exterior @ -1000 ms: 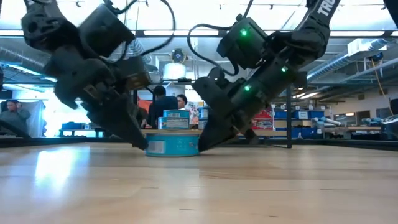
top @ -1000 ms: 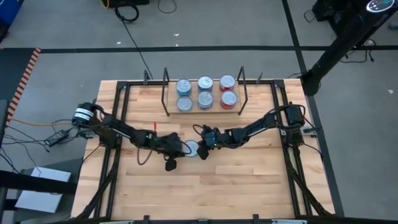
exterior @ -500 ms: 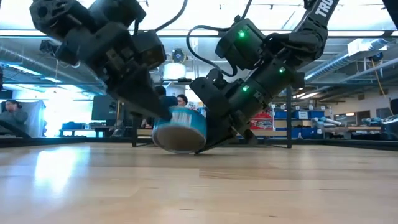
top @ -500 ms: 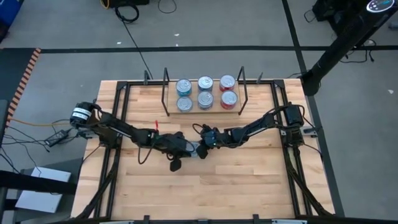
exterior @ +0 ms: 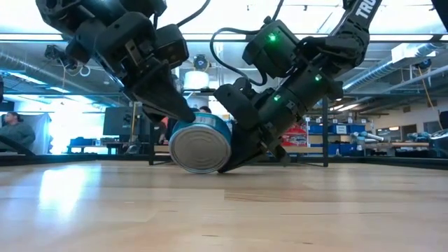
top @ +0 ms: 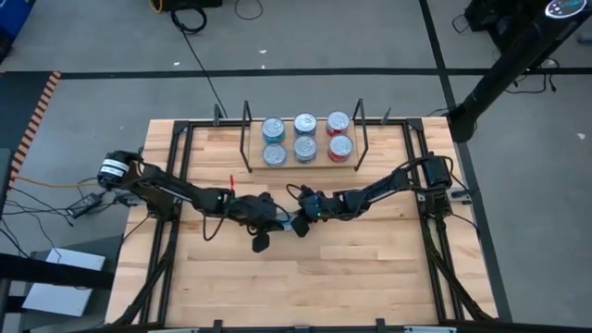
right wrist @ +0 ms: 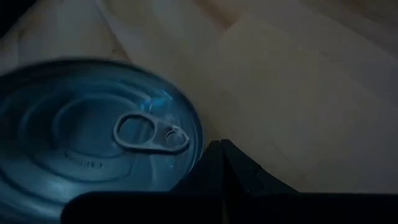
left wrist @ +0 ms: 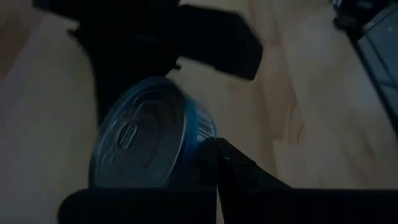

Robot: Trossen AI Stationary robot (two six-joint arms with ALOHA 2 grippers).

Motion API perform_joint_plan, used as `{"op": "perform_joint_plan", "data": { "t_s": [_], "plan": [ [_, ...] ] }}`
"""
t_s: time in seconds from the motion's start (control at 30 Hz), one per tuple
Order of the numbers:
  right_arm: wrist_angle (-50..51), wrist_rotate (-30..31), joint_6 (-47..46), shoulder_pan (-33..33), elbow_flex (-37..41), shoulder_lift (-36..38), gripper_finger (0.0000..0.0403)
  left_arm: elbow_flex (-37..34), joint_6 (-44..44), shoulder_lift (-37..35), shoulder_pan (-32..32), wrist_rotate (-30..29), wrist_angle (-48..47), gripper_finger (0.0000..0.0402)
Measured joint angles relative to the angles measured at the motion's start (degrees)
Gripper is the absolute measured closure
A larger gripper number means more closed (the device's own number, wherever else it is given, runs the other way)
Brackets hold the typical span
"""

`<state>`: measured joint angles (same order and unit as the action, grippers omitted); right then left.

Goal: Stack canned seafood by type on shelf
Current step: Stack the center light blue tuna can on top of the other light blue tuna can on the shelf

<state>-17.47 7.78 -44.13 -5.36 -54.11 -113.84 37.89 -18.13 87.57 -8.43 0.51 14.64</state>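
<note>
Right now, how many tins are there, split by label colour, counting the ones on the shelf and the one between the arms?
Blue-label tins: 5, four on the shelf and one tipped tin between the pincers
Red-label tins: 2
Total: 7

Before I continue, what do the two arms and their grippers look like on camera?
Both are dark, slim, jointed arms with thin black cables looping along them. The left gripper and right gripper have blocky black bodies tapering to wedge-shaped fingers. Green lights glow on the right arm; white lettering shows on its upper link.

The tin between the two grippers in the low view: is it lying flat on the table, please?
No, the tin is tipped up on its edge, its round face turned toward the camera.
</note>
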Motion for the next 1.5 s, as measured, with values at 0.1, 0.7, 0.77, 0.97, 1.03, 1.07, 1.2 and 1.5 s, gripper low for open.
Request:
{"op": "perform_joint_plan", "data": {
  "t_s": [0.1, 0.7, 0.77, 0.97, 1.03, 1.07, 1.2, 1.5],
  "plan": [
    [0.3, -0.4, -0.9, -0.2, 0.0, 0.0, 0.0399, -0.1, 0.0, -0.9, 0.3, -0.5, -0.3, 0.0402],
    [0.4, -3.3, -1.1, -1.4, -0.2, 0.0, 0.0399, 0.0, -0.1, -2.6, 2.1, -2.6, -1.6, 0.0401],
    [0.5, -3.1, -1.1, -1.5, -0.2, 0.0, 0.0399, 0.0, -0.1, -2.6, 2.1, -2.5, -1.6, 0.0401],
    [0.6, -2.9, -0.9, -1.5, -0.2, 0.0, 0.0399, -0.2, 0.9, -3.4, 2.1, -2.0, -1.8, 0.0401],
    [0.6, -2.7, -0.8, -1.5, -0.2, 0.0, 0.0399, -0.3, 1.9, -4.6, 2.1, -1.5, -2.8, 0.0397],
    [0.7, -2.7, -0.8, -1.5, -0.2, 0.0, 0.0398, -0.3, 2.5, -5.5, 2.1, -1.4, -3.2, 0.0395],
    [0.7, -2.6, -0.7, -1.5, -0.2, 0.0, 0.0398, -0.3, 5.1, -9.1, 2.1, 1.2, -5.5, 0.0388],
    [0.8, -3.6, 0.9, -1.4, -0.1, 0.1, 0.0398, 2.0, 13.2, -15.0, 2.1, 9.7, -19.5, 0.0373]
  ]
}}
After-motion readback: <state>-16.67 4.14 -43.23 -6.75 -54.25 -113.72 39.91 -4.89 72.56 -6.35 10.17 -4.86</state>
